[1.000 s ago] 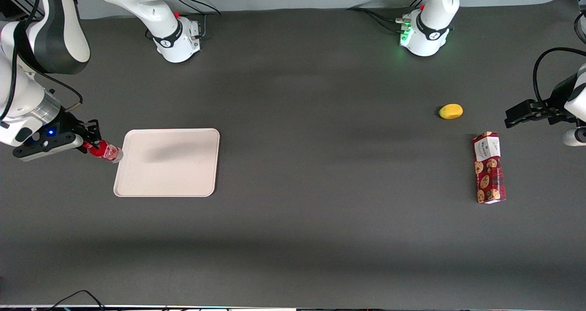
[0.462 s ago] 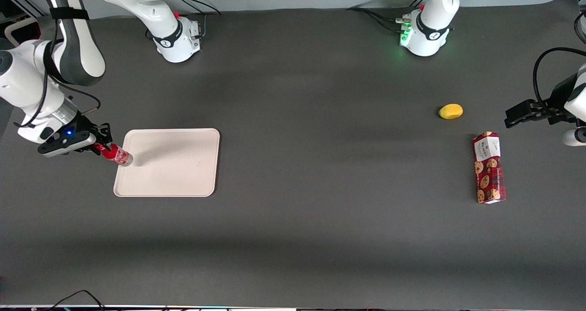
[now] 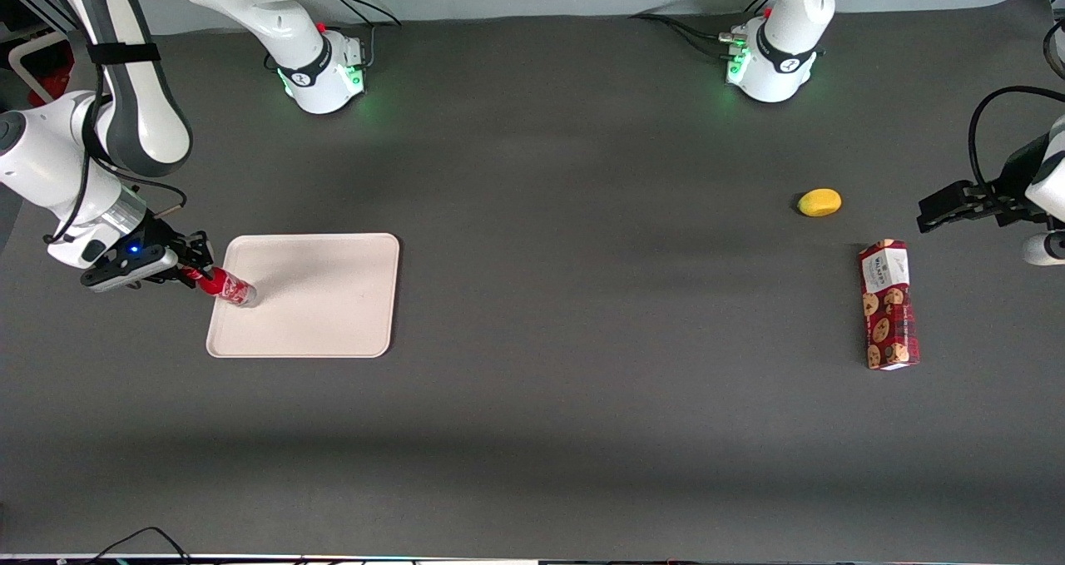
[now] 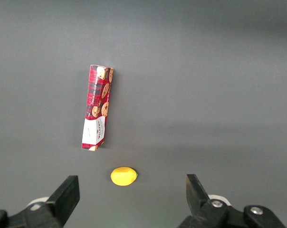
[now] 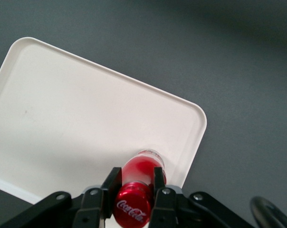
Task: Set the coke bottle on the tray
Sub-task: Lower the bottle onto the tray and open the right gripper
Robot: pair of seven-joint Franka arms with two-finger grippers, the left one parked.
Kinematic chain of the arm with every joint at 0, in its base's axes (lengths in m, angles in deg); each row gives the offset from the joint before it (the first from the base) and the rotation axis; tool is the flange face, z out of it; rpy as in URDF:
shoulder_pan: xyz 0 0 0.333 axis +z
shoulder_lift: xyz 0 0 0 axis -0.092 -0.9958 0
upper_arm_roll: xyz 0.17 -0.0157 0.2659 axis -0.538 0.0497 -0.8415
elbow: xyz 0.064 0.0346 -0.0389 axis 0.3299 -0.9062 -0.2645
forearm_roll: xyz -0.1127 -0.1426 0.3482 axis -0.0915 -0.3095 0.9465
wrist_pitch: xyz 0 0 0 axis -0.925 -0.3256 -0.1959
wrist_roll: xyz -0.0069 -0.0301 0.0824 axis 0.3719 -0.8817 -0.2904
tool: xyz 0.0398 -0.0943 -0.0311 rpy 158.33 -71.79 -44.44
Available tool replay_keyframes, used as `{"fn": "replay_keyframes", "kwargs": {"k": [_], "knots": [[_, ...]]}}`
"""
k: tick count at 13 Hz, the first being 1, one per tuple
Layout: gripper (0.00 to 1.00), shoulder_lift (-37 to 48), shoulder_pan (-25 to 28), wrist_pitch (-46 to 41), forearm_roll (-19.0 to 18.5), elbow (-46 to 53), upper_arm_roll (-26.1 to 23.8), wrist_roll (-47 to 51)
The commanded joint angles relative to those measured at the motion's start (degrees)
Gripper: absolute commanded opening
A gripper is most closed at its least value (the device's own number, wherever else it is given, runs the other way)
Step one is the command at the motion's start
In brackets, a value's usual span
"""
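Observation:
The coke bottle (image 3: 226, 287) is a small red bottle with a red cap. My right gripper (image 3: 193, 272) is shut on its neck, just below the cap. The bottle leans with its base over the left side of the pale beige tray (image 3: 324, 315) at the working arm's end. In the right wrist view the two black fingers (image 5: 112, 183) clamp the bottle (image 5: 142, 170) under its lettered cap, and its base is over the tray (image 5: 77, 118), close to the rim. I cannot tell whether the base touches the tray.
A yellow lemon-like fruit (image 3: 819, 202) and a red cookie box (image 3: 889, 305) lie toward the parked arm's end of the table. They also show in the left wrist view, the fruit (image 4: 123, 175) and the box (image 4: 98, 107).
My right gripper has carried the bottle from beside the tray's edge to over its left side, moving toward the tray and slightly nearer the front camera.

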Motion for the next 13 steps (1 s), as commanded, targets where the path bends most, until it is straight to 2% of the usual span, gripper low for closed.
{"fn": "replay_keyframes", "kwargs": {"k": [1,4,5,6,7,11,13], "knots": [[0.00,-0.1,0.5,1.0,2.2,0.3,0.3,-2.3],[0.00,-0.8,0.2,1.2,2.3,0.4,0.3,-3.7],[0.21,-0.8,0.2,1.2,2.4,0.5,0.3,-3.7],[0.75,-0.9,0.3,1.2,2.4,0.6,0.3,-3.6],[1.00,-1.1,0.3,1.2,2.5,0.7,0.3,-3.2],[1.00,-0.5,0.7,-0.3,2.5,2.2,0.3,-2.2],[1.00,0.5,0.9,-8.4,2.4,7.3,0.2,2.6]]}}
